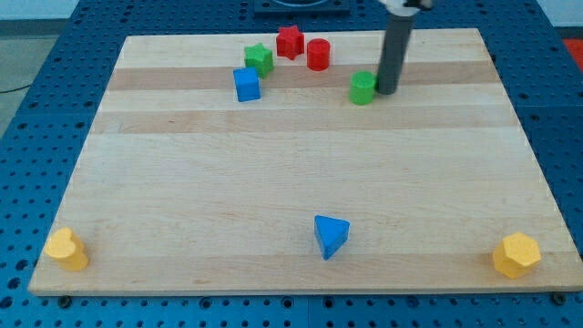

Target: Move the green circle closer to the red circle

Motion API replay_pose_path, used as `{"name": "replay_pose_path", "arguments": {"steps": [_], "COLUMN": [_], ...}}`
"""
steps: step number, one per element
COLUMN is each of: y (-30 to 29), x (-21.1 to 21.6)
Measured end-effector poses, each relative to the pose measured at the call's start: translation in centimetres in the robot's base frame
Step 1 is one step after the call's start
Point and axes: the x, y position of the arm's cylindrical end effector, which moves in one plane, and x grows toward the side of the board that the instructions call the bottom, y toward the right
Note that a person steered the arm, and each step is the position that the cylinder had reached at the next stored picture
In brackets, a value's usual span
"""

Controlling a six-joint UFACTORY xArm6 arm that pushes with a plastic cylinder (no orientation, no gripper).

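My tip point(386, 91), a bare rod with nothing to clamp, touched the green circle point(363, 88) on its view-right side, with the red circle point(318, 55) beyond to the upper left.

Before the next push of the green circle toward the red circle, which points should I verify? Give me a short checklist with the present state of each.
1. My tip is against the green circle, on its right side in the view: ok.
2. Green circle lies right of and below the red circle, with a gap between them: ok, but not close yet.
3. Path between the two circles has no other block: ok.
4. Red star sits just left of the red circle, so a hard push may disturb it: cannot tell.
5. Push line points up-left at the red circle: not ok, tip is level with the green circle.
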Motion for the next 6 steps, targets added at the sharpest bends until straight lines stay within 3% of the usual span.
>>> {"name": "replay_pose_path", "arguments": {"steps": [1,2,3,6], "y": [-1.5,0.1,-2.3,-4.8], "x": [0.1,4.6,6.6,1.9]}}
